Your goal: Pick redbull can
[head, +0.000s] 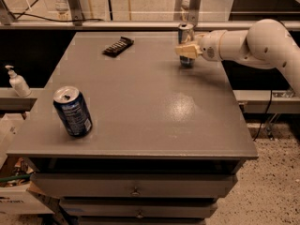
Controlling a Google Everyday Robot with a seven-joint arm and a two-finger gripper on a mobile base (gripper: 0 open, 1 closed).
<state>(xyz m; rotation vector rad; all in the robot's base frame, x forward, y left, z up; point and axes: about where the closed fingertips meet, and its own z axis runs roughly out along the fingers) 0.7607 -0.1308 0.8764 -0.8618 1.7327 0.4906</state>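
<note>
- Grey flat-topped table (140, 125) carries all below except the bottle.
- Tall slim blue-and-silver redbull can (185, 32): upright at 1 o'clock, near the far edge.
- Cream two-finger gripper (187, 50): at that can's near side, overlapping its middle; arm enters from 3 o'clock.
- Short wide dark blue can (72, 112): 8 o'clock, near the front-left corner.
- Black flat ribbed bar (118, 46): 11 o'clock.
- White plastic pump bottle (18, 82): off-table, 9 o'clock, on a lower ledge.

tool (186, 50) at redbull can (185, 30) | blue can (72, 112) well apart; mid-table (154, 102) free
</note>
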